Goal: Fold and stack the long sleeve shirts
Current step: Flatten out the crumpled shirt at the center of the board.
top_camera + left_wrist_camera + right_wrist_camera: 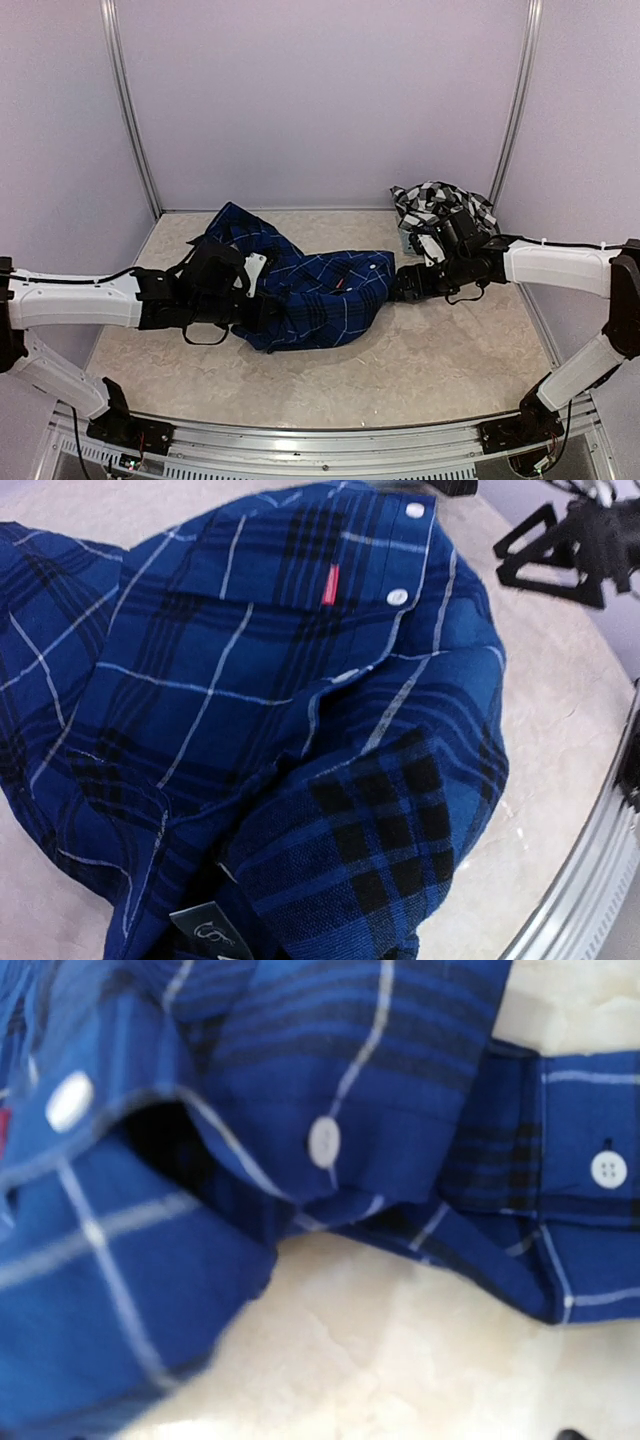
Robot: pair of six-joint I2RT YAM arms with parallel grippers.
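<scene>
A navy blue long sleeve shirt with thin white lines and white buttons lies crumpled in the middle of the table. My left gripper is pushed into its left side. In the left wrist view the shirt covers the fingers, and the jaws are shut on its cloth. At the shirt's right edge my right gripper stands open, its black fingers spread apart above the table. The right wrist view shows the button placket close up. A black-and-white checked shirt is bunched at the back right.
A small grey mesh basket shows under the checked shirt. Pale walls with metal posts close in the back and sides. A metal rail runs along the near edge.
</scene>
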